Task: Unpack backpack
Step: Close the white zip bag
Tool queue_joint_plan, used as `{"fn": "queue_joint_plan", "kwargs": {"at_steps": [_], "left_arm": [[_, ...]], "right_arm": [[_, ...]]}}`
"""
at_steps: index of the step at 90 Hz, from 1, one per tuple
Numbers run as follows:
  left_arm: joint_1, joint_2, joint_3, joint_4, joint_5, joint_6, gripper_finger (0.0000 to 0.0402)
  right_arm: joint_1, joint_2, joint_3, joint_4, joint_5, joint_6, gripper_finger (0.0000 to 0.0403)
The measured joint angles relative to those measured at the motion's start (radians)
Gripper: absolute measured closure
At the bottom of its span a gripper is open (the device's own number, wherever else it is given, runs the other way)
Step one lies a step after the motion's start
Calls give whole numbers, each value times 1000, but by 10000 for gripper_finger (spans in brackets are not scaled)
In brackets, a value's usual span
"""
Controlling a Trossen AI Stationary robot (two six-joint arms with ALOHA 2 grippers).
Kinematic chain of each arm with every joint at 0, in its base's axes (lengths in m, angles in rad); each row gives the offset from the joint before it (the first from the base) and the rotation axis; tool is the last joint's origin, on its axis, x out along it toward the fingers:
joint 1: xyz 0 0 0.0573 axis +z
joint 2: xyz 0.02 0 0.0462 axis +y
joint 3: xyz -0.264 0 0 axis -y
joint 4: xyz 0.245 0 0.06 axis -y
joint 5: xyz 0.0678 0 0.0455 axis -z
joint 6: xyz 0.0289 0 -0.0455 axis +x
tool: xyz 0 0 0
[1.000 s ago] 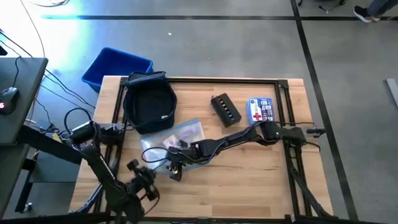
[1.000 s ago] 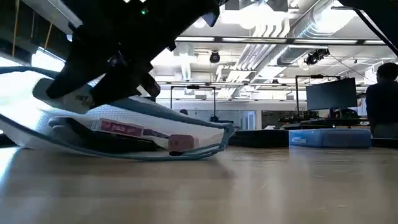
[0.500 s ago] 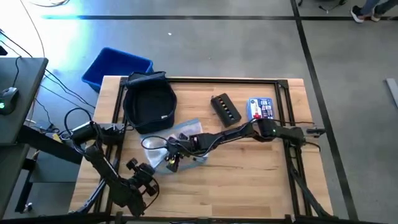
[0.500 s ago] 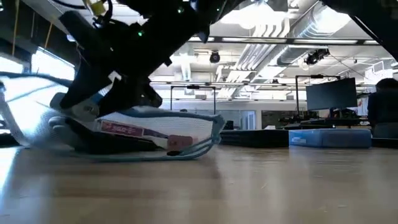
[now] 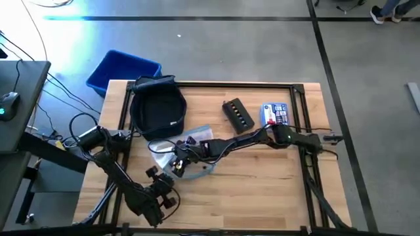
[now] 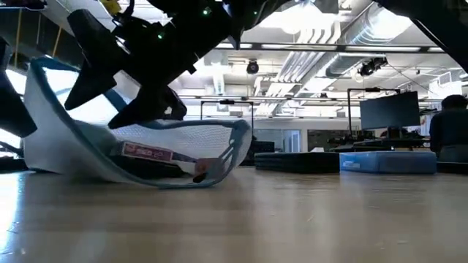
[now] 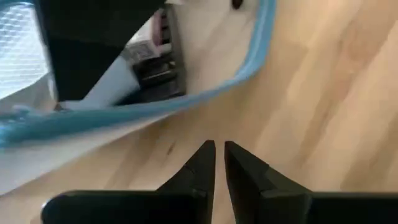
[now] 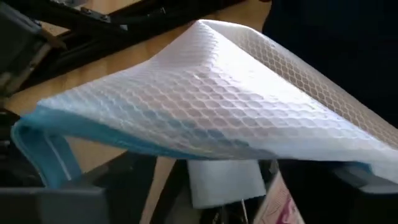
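R fingers [image 5: 176, 165] spread at mesh pouch [image 5: 197, 141], lifting edge; L fingers [image 7: 219, 163] closed, empty; backpack [image 5: 157, 108] behind.

High view: overhead, angled down, whole counter [image 5: 262, 177]. Low view: counter level, facing room, close on mesh pouch [image 6: 168, 142]. Both wrist views: very near same pouch. All four share pouch.

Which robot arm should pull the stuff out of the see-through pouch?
Probably the left gripper: it sits free beside the pouch, fingers shut. The right gripper is busy at the pouch.
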Motion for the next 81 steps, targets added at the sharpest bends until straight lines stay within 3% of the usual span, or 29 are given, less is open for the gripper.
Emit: {"fn": "queue_joint_plan", "kwargs": {"at_steps": [18, 52, 73, 81], "left_arm": [[1, 0, 0, 27, 5, 19, 385], [-39, -2, 86, 28, 29, 88, 385], [-49, -2, 131, 27, -33, 86, 385], [-41, -2, 133, 26, -66, 105, 385]], "right_arm": [[0, -4, 12, -28, -32, -106, 54], [149, -75, 44, -313, -58, -380, 77], [332, -88, 44, -529, 129, -534, 82], [402, -88, 42, -681, 265, -580, 82]]}}
